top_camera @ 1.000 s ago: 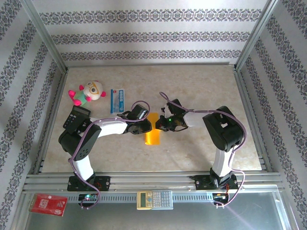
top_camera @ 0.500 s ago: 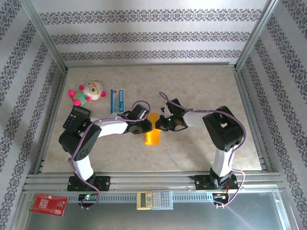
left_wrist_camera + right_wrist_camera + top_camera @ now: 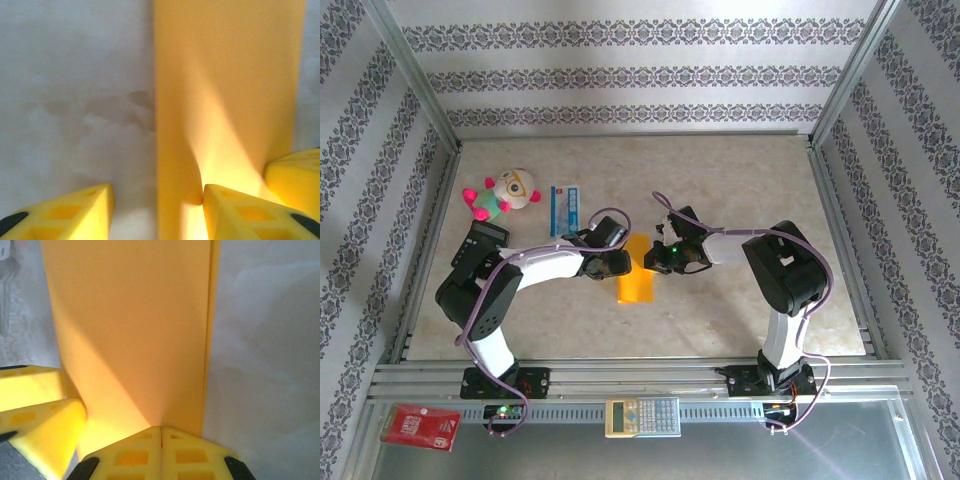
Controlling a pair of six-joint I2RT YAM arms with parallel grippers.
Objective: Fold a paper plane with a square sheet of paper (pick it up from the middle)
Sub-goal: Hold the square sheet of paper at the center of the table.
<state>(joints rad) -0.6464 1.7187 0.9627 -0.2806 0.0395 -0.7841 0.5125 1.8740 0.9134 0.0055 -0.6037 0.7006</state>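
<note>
**Folded sheet pinned mid-counter, left claw released**

Just beyond the arm bases, the sheet lies flat on the counter. It is doubled into a narrow strip, with two layers showing along one long edge. The right claw is clenched, tips down on the strip's far part, likely pinning it so the crease holds. The left claw stands released, gripping nothing — one finger on paper, the other on bare counter, straddling the edge. Further back sit a black calculator, a packet and a plush toy — well apart from the work.
</note>
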